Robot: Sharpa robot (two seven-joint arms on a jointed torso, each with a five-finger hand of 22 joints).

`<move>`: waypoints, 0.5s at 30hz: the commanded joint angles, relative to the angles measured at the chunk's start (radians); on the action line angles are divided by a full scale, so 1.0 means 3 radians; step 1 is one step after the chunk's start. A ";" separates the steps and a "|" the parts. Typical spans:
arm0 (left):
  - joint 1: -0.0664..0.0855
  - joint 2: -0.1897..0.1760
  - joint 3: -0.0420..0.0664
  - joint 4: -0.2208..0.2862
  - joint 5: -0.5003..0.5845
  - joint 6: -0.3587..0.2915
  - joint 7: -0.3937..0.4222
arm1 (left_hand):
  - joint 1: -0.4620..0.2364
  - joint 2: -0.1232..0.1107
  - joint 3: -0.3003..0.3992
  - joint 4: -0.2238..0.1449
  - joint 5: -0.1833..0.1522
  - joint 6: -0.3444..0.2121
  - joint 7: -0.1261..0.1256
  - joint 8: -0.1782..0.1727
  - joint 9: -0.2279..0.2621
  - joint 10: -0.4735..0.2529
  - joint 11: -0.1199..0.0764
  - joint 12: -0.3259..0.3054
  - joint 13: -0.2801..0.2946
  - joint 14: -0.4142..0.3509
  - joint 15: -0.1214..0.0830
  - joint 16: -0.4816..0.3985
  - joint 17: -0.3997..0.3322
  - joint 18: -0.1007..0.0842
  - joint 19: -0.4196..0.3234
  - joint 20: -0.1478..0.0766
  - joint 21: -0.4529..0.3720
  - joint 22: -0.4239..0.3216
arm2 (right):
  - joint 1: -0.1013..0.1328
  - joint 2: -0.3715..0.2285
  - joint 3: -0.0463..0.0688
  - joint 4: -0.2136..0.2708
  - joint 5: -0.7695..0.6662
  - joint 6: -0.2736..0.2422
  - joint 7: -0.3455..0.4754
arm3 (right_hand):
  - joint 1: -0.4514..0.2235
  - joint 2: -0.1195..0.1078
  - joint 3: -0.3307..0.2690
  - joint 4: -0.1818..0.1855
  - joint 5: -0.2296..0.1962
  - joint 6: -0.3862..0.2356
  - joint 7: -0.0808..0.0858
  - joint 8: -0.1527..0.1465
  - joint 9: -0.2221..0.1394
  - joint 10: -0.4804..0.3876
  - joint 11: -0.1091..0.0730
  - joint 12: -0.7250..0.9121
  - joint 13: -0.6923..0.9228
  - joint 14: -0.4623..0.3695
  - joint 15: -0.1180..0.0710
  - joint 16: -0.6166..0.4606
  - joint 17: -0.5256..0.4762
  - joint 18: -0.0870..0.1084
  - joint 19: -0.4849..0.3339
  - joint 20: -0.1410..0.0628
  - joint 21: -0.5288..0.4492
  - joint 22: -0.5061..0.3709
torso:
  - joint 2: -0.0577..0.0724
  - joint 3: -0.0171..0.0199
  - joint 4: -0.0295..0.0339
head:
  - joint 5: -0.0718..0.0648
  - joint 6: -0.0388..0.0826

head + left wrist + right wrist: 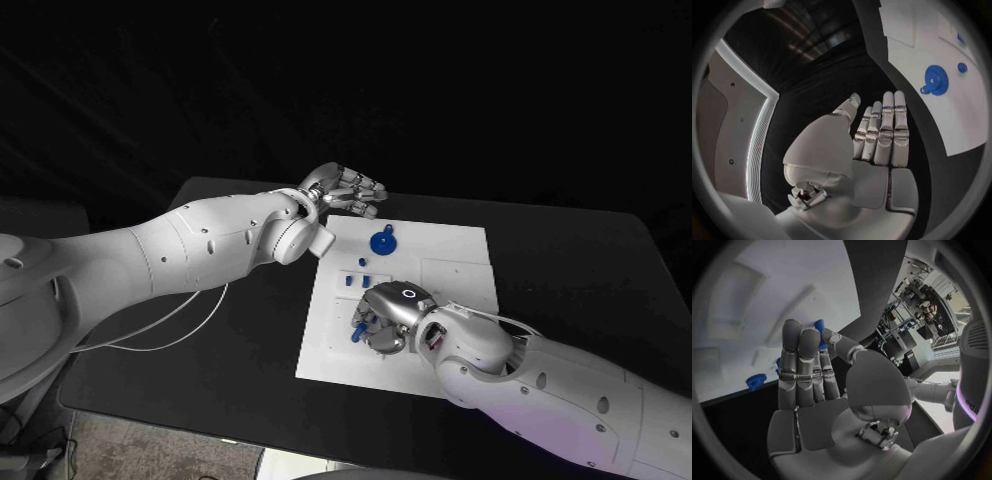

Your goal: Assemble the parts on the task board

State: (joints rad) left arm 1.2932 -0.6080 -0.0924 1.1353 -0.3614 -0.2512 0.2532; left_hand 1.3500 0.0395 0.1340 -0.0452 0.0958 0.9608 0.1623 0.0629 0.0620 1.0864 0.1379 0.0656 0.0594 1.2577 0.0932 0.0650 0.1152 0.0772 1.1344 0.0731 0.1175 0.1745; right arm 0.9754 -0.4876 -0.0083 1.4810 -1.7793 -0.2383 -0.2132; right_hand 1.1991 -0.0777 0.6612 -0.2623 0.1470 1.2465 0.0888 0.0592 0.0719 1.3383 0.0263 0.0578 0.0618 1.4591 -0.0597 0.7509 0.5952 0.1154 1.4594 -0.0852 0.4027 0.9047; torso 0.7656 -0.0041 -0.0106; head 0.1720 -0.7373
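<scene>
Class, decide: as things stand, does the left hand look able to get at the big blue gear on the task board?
Probably yes: the left hand holds nothing, and nothing lies between it and the blue gear.

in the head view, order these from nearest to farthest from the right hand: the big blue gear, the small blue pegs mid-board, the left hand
1. Small blue pegs, mid-board, just beyond the right hand.
2. Big blue gear, near the task board's far edge.
3. Left hand, past the board's far-left corner, over the black table.
</scene>
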 commanded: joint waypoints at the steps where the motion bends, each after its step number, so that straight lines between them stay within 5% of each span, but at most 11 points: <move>1: 0.0001 0.0002 0.0003 0.0004 0.0013 0.0046 0.0013 | -0.0002 0.0035 -0.0019 0.0009 -0.0023 -0.0020 0.0000 0.0015 0.0004 -0.0024 -0.0007 -0.0012 -0.0001 -0.0009 -0.0009 0.0013 0.0002 0.0000 -0.0026 0.0000 0.0023 -0.0003 | -0.0001 -0.0005 0.0001 -0.0002 -0.0084 0.0024 -0.0052 | -0.0013 0.0028 0.0024 -0.0004 -0.0017 0.0050 -0.0033 0.0017 0.0004 0.0034 -0.0003 0.0011 0.0001 -0.0002 -0.0025 0.0014 0.0002 0.0029 0.0006 -0.0012 -0.0010 0.0003 | 0.0000 0.0000 -0.0002 | 0.0003 -0.0005; 15: 0.0001 0.0007 0.0003 0.0002 0.0010 0.0053 0.0005 | -0.0002 0.0035 -0.0019 0.0009 -0.0023 -0.0020 0.0000 0.0015 0.0004 -0.0024 -0.0007 -0.0012 -0.0001 -0.0009 -0.0009 0.0013 0.0002 0.0000 -0.0026 0.0000 0.0023 -0.0003 | -0.0001 0.0066 -0.0019 0.0004 -0.0170 0.0159 -0.0083 | -0.0013 0.0028 0.0022 -0.0004 -0.0024 0.0051 -0.0033 0.0017 0.0005 0.0031 -0.0002 0.0011 0.0001 -0.0004 -0.0025 0.0014 0.0000 0.0025 0.0002 -0.0011 -0.0019 0.0015 | -0.0001 -0.0002 0.0000 | -0.0007 -0.0012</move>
State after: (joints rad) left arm 1.2932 -0.6076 -0.0924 1.1350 -0.3615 -0.2489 0.2508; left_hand 1.3500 0.0395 0.1340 -0.0452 0.0958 0.9608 0.1623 0.0629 0.0620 1.0864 0.1379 0.0656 0.0594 1.2577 0.0932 0.0650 0.1152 0.0772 1.1344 0.0731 0.1175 0.1744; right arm 0.9761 -0.4718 -0.0127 1.4787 -1.8022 -0.2195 -0.2315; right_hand 1.1993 -0.0780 0.6624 -0.2666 0.1460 1.2514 0.0822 0.0592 0.0719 1.3383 0.0262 0.0578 0.0621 1.4592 -0.0596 0.7509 0.5951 0.1135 1.4595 -0.0851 0.4026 0.9082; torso 0.7655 -0.0046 -0.0111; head 0.1709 -0.7409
